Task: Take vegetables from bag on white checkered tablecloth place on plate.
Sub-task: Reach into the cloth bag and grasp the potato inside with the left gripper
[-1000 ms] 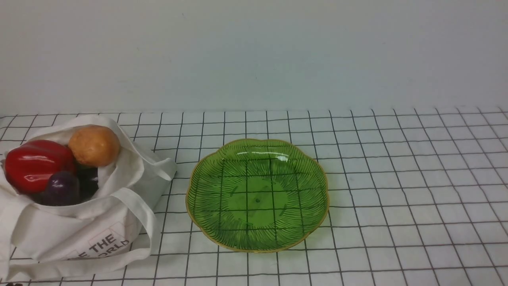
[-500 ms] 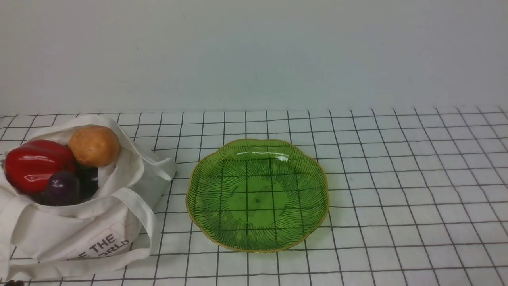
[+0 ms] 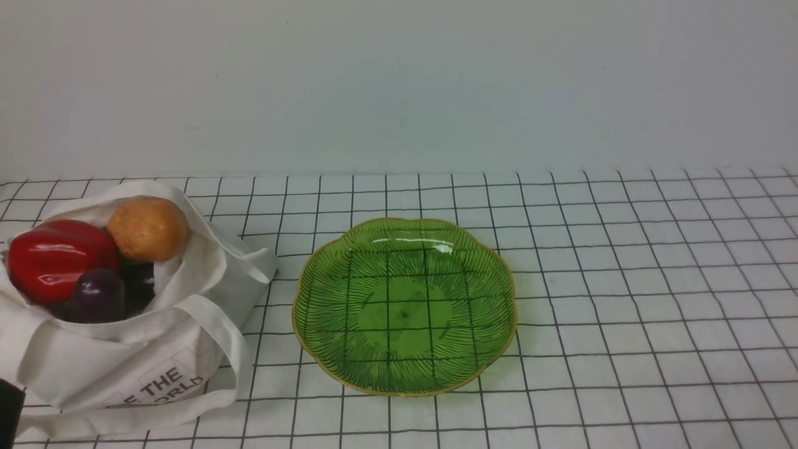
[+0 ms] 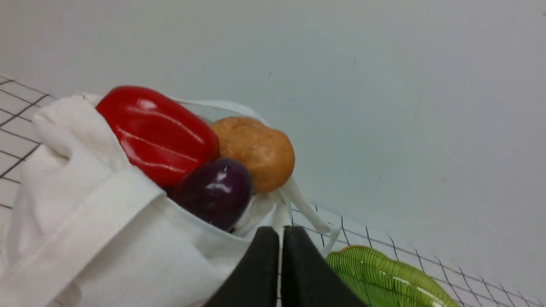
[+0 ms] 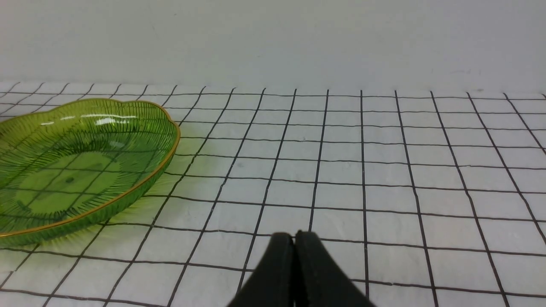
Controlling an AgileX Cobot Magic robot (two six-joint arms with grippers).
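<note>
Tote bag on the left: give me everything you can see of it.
Soft white canvas bag, slumped open on the checkered tablecloth at the robot's left, apart from the plate. Black print, "THE" plus a partly hidden word, on its near side. A long strap loops toward the plate. A red pepper, potato and eggplant sit in its mouth, poking out. The left end effector, shut, is close by; contact unclear.
</note>
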